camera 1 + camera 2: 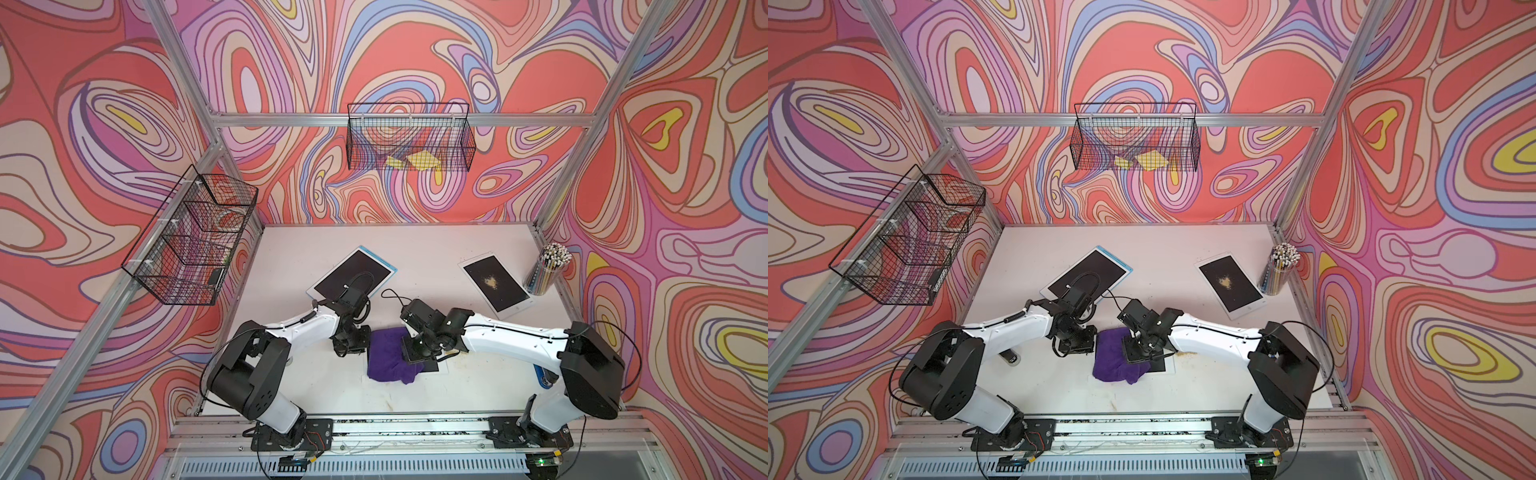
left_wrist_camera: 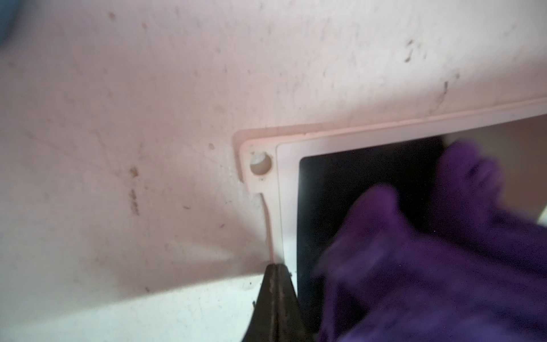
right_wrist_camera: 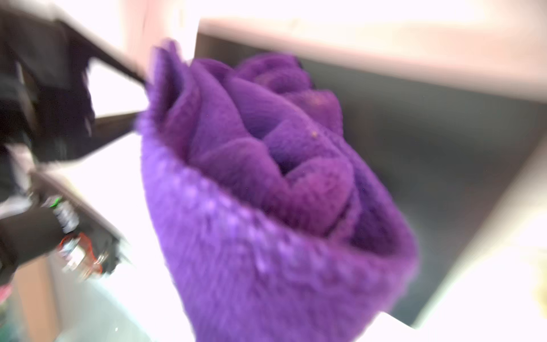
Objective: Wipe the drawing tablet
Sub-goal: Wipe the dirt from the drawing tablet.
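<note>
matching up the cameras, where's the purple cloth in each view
top view: purple cloth just below picture centre
top view: same place
left wrist: over part of the drawing tablet screen
right wrist: bunched, blurred, filling mid-frame
shared landmark: that tablet's black screen under the cloth

Pale table [image 1: 415,249], left tablet [image 1: 353,272], right tablet [image 1: 496,284], near tablet [image 1: 430,366], pencil cup [image 1: 545,276]

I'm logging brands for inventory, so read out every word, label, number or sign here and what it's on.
No text can be read in any view.
The near tablet, under the purple cloth: its white frame shows no lettering.
The blue-edged tablet and the dusty tablet: any marks on their frames are too small to read.
The pencil cup: any print on the pencils is too small to read.
</note>
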Controlling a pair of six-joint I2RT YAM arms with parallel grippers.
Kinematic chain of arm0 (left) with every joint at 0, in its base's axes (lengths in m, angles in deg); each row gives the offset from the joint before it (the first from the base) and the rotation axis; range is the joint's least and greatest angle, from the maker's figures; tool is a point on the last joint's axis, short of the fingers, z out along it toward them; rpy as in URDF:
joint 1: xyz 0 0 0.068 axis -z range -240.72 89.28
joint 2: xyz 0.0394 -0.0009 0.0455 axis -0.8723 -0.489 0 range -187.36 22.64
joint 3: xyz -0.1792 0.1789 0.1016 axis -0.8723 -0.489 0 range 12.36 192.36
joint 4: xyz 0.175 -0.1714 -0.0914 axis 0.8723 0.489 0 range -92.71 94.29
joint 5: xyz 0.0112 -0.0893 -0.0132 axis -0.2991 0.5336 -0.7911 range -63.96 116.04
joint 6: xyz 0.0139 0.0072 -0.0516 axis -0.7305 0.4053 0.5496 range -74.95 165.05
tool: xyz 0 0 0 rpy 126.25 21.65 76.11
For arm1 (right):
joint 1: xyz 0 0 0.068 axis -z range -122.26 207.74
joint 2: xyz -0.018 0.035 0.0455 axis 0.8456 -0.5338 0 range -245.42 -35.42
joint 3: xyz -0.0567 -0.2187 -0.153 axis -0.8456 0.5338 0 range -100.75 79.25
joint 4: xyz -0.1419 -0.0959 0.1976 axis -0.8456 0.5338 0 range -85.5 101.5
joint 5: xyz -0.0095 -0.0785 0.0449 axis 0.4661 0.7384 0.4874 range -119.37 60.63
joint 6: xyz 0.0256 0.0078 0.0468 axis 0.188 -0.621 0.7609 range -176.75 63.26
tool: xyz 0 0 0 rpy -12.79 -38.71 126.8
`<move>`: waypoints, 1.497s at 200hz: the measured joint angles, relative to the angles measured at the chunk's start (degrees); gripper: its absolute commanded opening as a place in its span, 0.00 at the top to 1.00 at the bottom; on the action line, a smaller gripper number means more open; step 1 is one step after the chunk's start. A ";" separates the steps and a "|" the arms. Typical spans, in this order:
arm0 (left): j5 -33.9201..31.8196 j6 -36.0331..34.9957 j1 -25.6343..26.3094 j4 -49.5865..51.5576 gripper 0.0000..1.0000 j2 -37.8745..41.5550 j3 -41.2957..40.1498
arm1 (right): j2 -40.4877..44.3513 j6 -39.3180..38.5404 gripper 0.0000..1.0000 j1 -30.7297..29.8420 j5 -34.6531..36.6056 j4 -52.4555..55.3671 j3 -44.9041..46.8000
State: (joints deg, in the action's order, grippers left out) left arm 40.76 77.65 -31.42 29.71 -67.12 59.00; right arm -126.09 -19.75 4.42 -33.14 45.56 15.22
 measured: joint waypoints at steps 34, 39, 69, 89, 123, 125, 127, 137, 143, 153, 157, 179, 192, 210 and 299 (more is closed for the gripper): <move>0.02 0.00 0.00 0.00 1.00 0.00 0.00 | 2.54 -2.95 1.00 4.42 14.80 13.25 -4.44; 0.02 0.00 0.00 0.00 1.00 0.00 0.00 | 3.17 -3.37 1.00 4.55 15.45 14.29 -4.70; 0.02 0.00 0.00 -0.02 1.00 0.00 -0.02 | 4.66 -5.64 1.00 2.27 17.18 17.99 -10.05; 0.00 -0.02 0.00 -0.02 1.00 0.04 -0.02 | -0.15 -6.97 1.00 -2.01 20.26 19.93 -16.46; 0.02 -0.02 0.00 -0.02 1.00 0.04 -0.02 | -13.42 -9.14 1.00 -8.83 22.10 21.68 -23.15; 0.02 0.00 0.00 -0.02 1.00 0.04 -0.02 | -14.19 -9.27 1.00 -9.07 22.08 21.73 -23.28; 0.04 0.00 0.00 -0.02 1.00 0.04 -0.02 | -14.93 -9.33 1.00 -9.27 21.94 21.77 -23.39; 0.02 -0.02 0.00 -0.02 1.00 0.04 -0.02 | -17.44 -9.46 1.00 -9.68 21.86 22.12 -23.41; 0.02 -0.02 -0.02 -0.02 1.00 0.04 -0.02 | -18.43 -9.51 1.00 -9.70 21.90 22.62 -23.37; 0.07 -0.02 -0.04 -0.02 1.00 0.04 -0.02 | -18.88 -9.51 1.00 -9.57 22.38 23.39 -23.15; 0.07 0.00 -0.04 -0.02 1.00 0.04 -0.02 | -18.71 -9.49 1.00 -9.44 22.88 23.87 -23.12; 0.09 -0.02 -0.04 -0.02 1.00 0.00 -0.02 | -16.46 -9.22 1.00 -9.29 27.41 27.04 -23.12; 0.15 -0.02 -0.04 -0.02 1.00 -0.07 -0.02 | -14.69 -9.05 1.00 -9.27 31.15 29.49 -23.10; 0.17 -0.02 -0.07 -0.02 1.00 -0.13 -0.02 | -11.80 -9.01 1.00 -9.27 37.00 32.52 -23.08; 0.24 -0.02 -0.11 -0.02 1.00 -0.15 -0.02 | -21.09 -12.24 0.49 -17.44 34.16 27.19 -22.99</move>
State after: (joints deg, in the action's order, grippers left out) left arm 41.00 77.63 -31.53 29.69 -67.27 58.97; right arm -147.18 -31.99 -13.02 1.02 72.75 -7.77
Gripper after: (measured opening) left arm 0.046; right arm 0.197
